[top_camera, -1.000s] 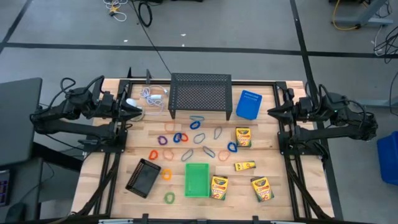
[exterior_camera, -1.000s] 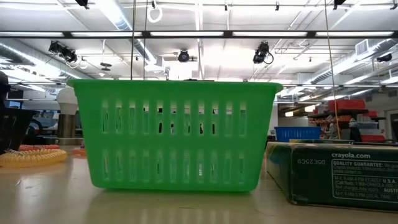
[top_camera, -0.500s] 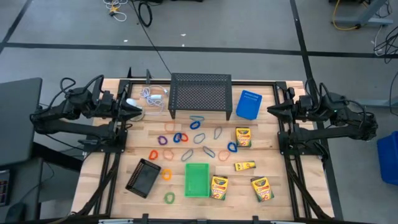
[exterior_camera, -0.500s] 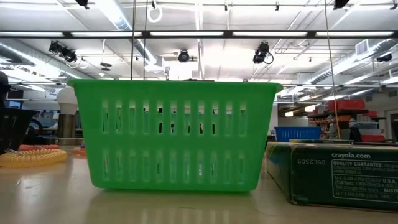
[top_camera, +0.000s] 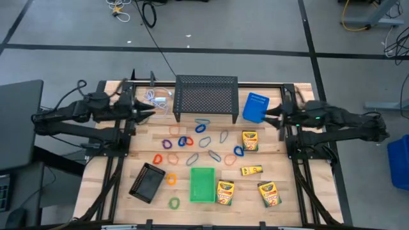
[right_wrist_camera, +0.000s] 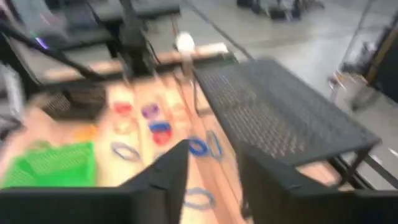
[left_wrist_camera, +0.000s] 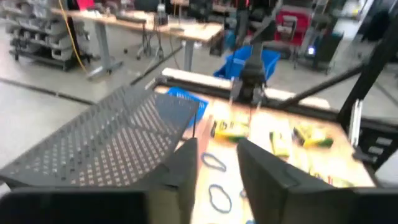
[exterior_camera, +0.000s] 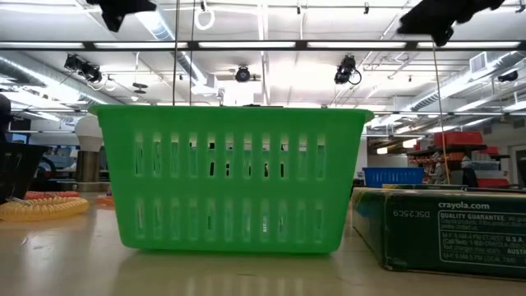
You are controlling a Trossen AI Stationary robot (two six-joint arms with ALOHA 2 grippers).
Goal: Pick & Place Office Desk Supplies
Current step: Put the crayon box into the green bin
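Observation:
Several yellow crayon boxes (top_camera: 250, 140) (top_camera: 225, 191) (top_camera: 269, 193) lie flat on the wooden table's right half; one shows close up in the low view (exterior_camera: 444, 230). Coloured loops (top_camera: 192, 142) lie scattered across the middle, also seen in the wrist views (left_wrist_camera: 214, 162) (right_wrist_camera: 198, 147). My left gripper (top_camera: 148, 112) (left_wrist_camera: 217, 163) hangs open above the far left, pointing toward the middle. My right gripper (top_camera: 268, 115) (right_wrist_camera: 214, 171) hangs open above the far right, facing it. Nothing is between either pair of fingers.
A black mesh shelf (top_camera: 206, 97) stands at the far middle, a blue basket (top_camera: 255, 107) to its right and a white coiled cable (top_camera: 156, 99) to its left. A green basket (top_camera: 202, 184) and a black tray (top_camera: 147, 182) sit near the front.
Both grippers have swung in from the table's sides toward the middle, sinking a little and tipping their fingers downward. Their dark undersides now show at the top of the low view. Nothing on the table has moved.

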